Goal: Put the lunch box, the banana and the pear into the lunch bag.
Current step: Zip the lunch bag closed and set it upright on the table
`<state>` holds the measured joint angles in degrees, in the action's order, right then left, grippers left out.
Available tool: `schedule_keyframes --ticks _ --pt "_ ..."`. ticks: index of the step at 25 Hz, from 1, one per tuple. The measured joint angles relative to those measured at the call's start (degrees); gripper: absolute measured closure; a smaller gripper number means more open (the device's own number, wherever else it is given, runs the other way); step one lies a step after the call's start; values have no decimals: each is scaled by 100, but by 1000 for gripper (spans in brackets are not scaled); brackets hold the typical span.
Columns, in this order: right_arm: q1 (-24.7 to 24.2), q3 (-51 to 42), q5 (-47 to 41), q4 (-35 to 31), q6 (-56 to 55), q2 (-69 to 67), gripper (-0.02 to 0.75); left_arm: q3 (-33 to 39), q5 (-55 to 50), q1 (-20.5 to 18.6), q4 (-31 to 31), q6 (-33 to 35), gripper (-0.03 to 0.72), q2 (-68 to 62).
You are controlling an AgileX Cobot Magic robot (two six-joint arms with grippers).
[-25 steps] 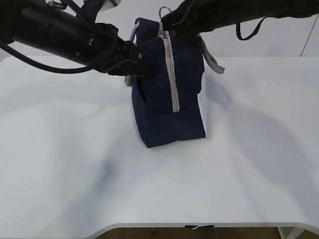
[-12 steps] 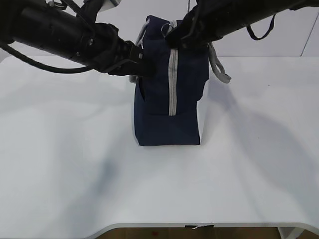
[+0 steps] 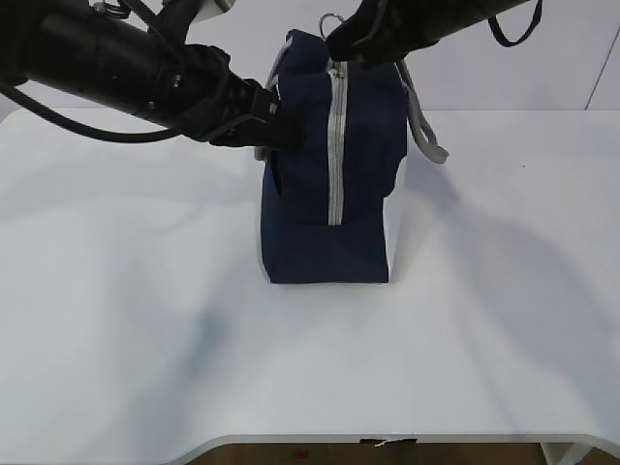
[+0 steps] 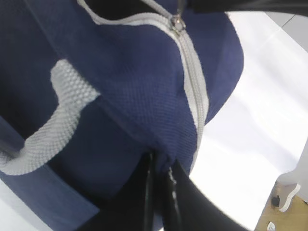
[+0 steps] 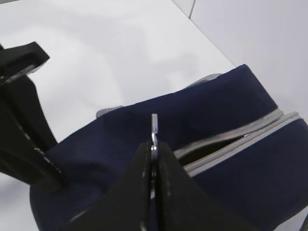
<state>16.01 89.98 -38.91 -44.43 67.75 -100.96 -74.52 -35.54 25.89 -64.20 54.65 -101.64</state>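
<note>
The navy lunch bag (image 3: 329,194) stands upright in the middle of the white table, its grey zipper (image 3: 336,145) running down the front face. My left gripper (image 3: 276,131) is shut on a fold of the bag's fabric (image 4: 163,159) at its left side. My right gripper (image 3: 339,44) is shut on the zipper's ring pull (image 5: 154,126) at the bag's top. In the right wrist view the zipper gapes a little behind the pull (image 5: 226,142). The lunch box, banana and pear are out of view.
The white table (image 3: 145,291) spreads around the bag. A grey strap handle (image 3: 424,136) hangs off the bag's right side and another shows in the left wrist view (image 4: 57,120). A pale wall stands behind the table.
The bag has gone from tilted to upright. My right gripper has moved with the ring pull from the front face up to the bag's top. The left gripper has held still.
</note>
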Motion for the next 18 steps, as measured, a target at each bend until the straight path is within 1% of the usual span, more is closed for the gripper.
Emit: schedule_keyframes --ticks 12,18 --pt "0 71 279 0 -2 -368 731 0 -89 0 -10 0 688 0" --pt "0 69 246 95 -2 -414 731 0 -131 0 -10 0 684 0"
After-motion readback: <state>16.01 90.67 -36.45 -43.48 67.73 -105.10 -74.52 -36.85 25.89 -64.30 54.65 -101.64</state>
